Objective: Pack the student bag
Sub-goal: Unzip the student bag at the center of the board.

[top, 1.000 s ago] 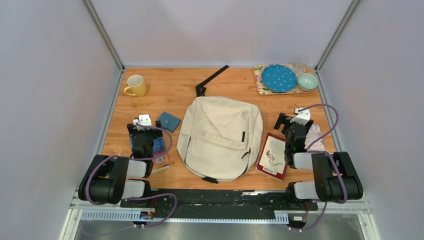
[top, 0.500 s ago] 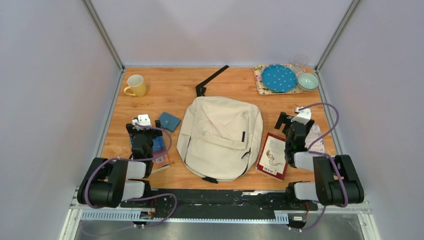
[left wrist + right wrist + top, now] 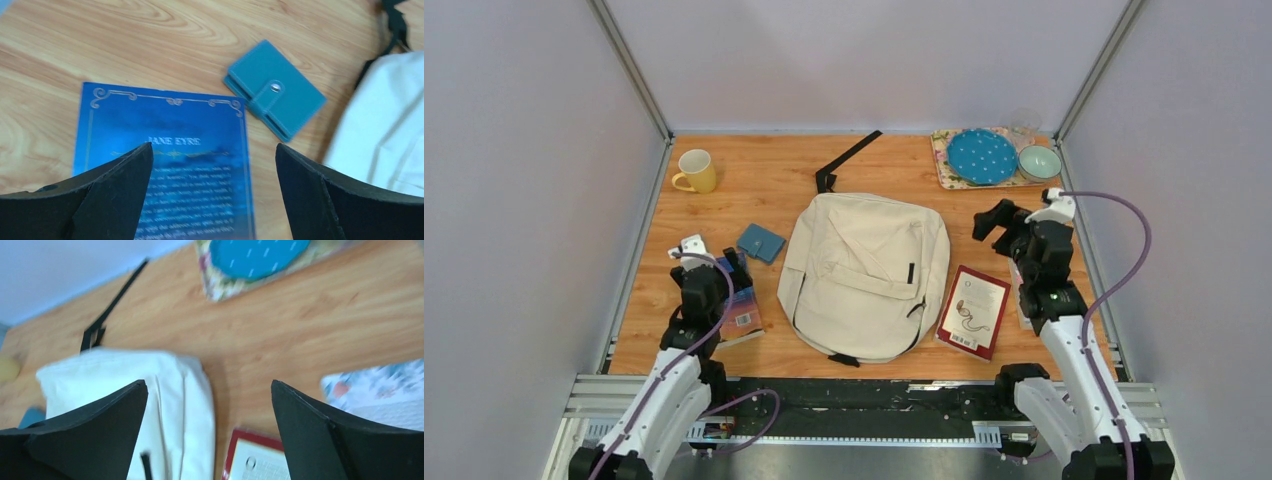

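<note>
— Pincers first: how do ours stand?
— Both are spread wide and hold nothing. Our left pincer (image 3: pixel 213 146) hangs over the blue book (image 3: pixel 165 170). Our right pincer (image 3: pixel 208 382) hangs just beyond the red book (image 3: pixel 972 310).
— And the bag?
— The bag (image 3: pixel 864 272) lies flat between our arms, closed as far as we can tell. It is to the right of the left pincer, with the teal wallet (image 3: pixel 274 90) between them, and to the left of the right one. Its long axis runs away from us, leaning slightly, with the black strap at the far end.
— Which arm is nearer?
— We judge the right, just off the bag's far right corner.
— Any writing?
— "JANE EYRE" on the blue cover, but the lines beneath are blurred. The red book's print is too small. We read nothing on the far mug (image 3: pixel 696 170) or tray (image 3: pixel 943 165).
</note>
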### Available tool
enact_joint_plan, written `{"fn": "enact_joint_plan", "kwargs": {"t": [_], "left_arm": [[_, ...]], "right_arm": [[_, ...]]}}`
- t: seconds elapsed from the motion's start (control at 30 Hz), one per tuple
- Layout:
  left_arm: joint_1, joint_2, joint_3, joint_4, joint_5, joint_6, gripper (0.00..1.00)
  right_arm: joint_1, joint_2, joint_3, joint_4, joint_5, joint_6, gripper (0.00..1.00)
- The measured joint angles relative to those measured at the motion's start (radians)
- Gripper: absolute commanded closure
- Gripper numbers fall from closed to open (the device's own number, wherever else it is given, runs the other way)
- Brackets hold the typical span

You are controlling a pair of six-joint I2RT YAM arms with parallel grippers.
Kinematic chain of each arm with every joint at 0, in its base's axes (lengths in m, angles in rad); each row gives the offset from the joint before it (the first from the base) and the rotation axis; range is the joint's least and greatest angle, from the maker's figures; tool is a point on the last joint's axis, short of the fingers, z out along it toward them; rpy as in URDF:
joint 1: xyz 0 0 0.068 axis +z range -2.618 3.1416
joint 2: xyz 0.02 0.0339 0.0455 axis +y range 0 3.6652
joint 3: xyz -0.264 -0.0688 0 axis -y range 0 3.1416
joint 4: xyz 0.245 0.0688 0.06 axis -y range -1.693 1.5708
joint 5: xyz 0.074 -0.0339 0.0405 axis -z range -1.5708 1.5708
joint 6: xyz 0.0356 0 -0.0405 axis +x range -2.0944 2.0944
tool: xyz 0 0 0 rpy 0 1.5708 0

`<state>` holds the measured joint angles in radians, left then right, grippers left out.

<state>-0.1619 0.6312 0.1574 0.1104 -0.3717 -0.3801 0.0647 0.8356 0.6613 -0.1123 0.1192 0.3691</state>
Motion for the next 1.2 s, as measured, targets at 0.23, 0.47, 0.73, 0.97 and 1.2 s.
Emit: {"fn": "enact_joint_plan", "kwargs": {"t": [0.23,0.47,0.73,0.97,1.2], "left_arm": [[0.0,-0.13,0.058,-0.222,0.247,-0.143,0.01],[-0.001,-0.157,-0.014,-0.197,0.497,-0.254,0.01],[-0.001,-0.164,-0.02,-0.204,0.654,-0.224,0.01],[-0.001,-0.175,-0.02,-0.199,0.742,-0.182,0.01],[-0.001,-0.089,-0.031,-0.129,0.843,-0.172,0.02]], "right_arm": [[0.0,0.039,-0.173,-0.061,-0.329,0.133,0.07],[0.016,0.178,-0.152,-0.071,-0.496,0.134,0.09],[0.078,0.346,-0.094,-0.064,-0.502,0.111,0.11],[0.084,0.47,-0.042,-0.051,-0.439,0.064,0.09],[0.084,0.583,0.021,-0.012,-0.417,0.008,0.08]]}}
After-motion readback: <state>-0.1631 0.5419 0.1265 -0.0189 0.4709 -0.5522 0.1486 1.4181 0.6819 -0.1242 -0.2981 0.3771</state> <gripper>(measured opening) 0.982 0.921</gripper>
